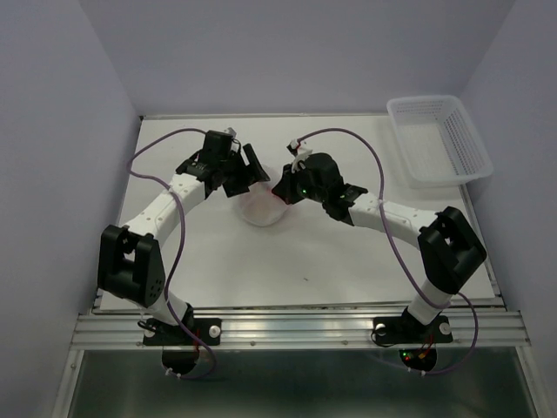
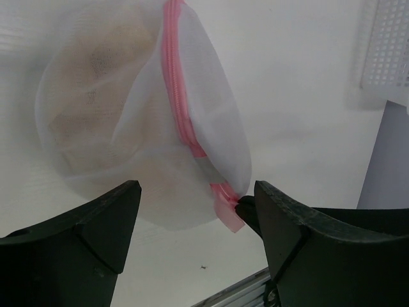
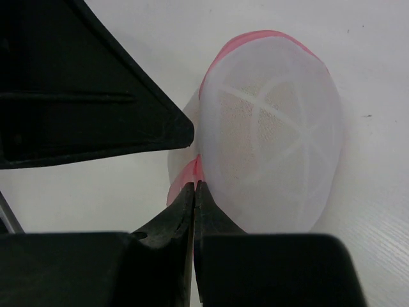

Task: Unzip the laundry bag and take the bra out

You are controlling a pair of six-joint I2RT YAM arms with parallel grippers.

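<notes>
Nearest you, your two arms reach in from the near edge of the worktop (image 1: pixel 348 261) and meet over its middle. The laundry bag (image 1: pixel 261 209) sits there between them, apparently tipped up on its edge. Your right claw (image 3: pixel 194 184) is pinched tight on a bit of the pink zip (image 2: pixel 176 83) at the bag's lower rim. The jaws meet with only that pink strip between them, but these views do not show whether it is the pull itself or just the end tab of the tape. Your left claw (image 2: pixel 197 192) stands wide, a finger to either side of the bag's near end, holding nothing and, as far as its wrist view shows, not touching the mesh. The zip runs as a pink line across the bag, broken by a grey band near the held end, with no gap showing, so I judge the opening has not started. The bra (image 2: pixel 96 102) shows through the mesh as a pale beige padded shape, fully inside. What you have, then, is a hold on the zip end and little more. Left for you are a bracing grip on the bag with the free claw, the whole run of the zip, and drawing the bra out. Farthest off, the white basket (image 1: pixel 439 139) sits at the far right corner, well apart from the bag.
</notes>
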